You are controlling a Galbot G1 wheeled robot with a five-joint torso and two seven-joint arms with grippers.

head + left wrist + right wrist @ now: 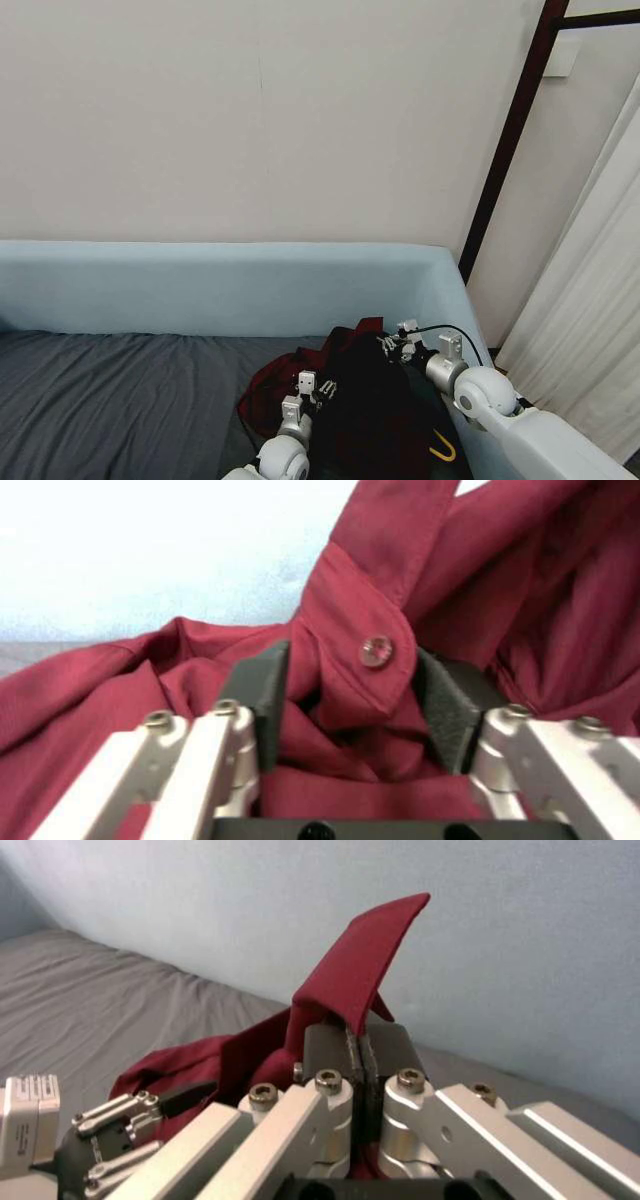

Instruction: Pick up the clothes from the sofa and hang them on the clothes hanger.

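A dark red shirt [272, 386] lies bunched on the grey sofa seat [110, 390] near the right armrest, with darker cloth [370, 415] heaped beside it. My right gripper [392, 345] is at the far edge of the heap. In the right wrist view it [357, 1050] is shut on a fold of the shirt [360, 952], which sticks up above the pads. My left gripper [315, 387] is over the middle of the heap. Its fingers [262, 697] stand apart around a buttoned placket of the shirt [375, 649]; the gripper [355, 697] is open.
The light blue sofa back [220, 285] runs behind the heap. A dark rack pole [510, 130] rises at the right beside a white curtain [590, 290]. A yellow hook [443, 450] pokes from the cloth near my right arm.
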